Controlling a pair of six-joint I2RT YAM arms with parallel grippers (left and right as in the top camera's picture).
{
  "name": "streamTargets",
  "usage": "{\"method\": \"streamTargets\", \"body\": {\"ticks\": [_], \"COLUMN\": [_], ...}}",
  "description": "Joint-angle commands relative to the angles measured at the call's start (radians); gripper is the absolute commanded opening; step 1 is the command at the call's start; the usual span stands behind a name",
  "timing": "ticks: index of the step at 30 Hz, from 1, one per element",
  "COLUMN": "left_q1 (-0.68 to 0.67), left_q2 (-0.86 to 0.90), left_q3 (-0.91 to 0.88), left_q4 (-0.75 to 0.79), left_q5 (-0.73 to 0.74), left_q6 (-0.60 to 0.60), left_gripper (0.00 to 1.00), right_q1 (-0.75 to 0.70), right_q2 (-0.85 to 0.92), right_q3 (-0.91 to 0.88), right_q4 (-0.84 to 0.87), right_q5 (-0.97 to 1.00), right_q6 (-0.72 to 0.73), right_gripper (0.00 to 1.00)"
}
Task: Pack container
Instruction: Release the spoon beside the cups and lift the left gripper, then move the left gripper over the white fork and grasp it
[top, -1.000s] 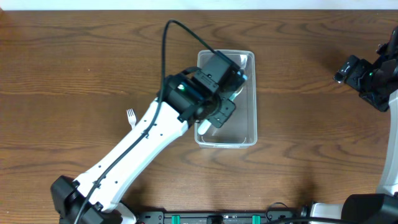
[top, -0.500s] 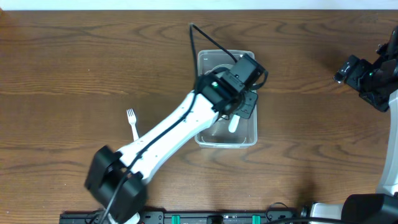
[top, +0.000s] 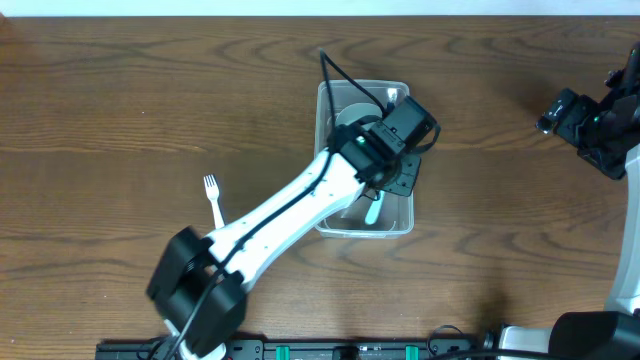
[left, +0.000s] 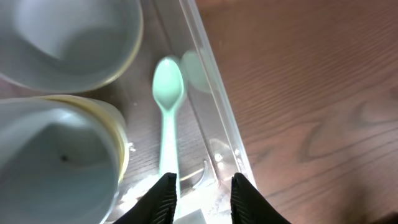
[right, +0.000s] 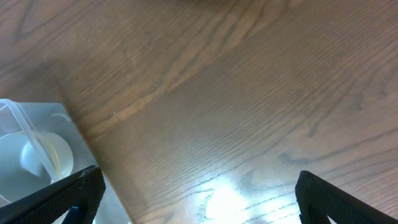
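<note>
L gripper (left: 202, 190) (jaws apart) — over container (left: 214, 99)

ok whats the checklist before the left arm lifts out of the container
1. spoon lying in container: ok
2. left hand open: ok
3. spoon handle free of the hand: cannot tell, it runs right beside one finger
4. two cups in container: ok
5. fork packed: not ok, it lies on the table
6. right hand open and empty: ok
</note>
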Motion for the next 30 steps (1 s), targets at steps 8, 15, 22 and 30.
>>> {"method": "streamTargets", "body": {"ticks": [8, 15, 22, 30], "left_q1": [0.091, 0.316, 0.554, 0.725], "left_q2": [-0.256, -0.273, -0.273, -0.273], "left_q3": [0.000, -0.055, -0.331, -0.632], "left_q4": [-0.244, -0.451, -0.297, -0.014], "left_q5": [-0.349, -0.397, -0.182, -0.082], "left_q6": [-0.008, 0.004, 0.087, 0.179], "left_gripper": [0.45, 0.60, 0.70, 0.70], "right_q1": [-0.005, -0.005, -0.005, -0.005], "right_q2": [0.001, 0.001, 0.001, 0.001], "right_q3": [-0.001, -0.001, -0.001, -0.001], "right_q4": [-0.001, -0.001, -0.001, -0.001], "right_q5": [0.000, 0.000, 0.000, 0.000], "right_q6": [-0.011, -0.011, -0.011, -0.011], "right_gripper": [0.99, 0.99, 0.99, 0.99]}}
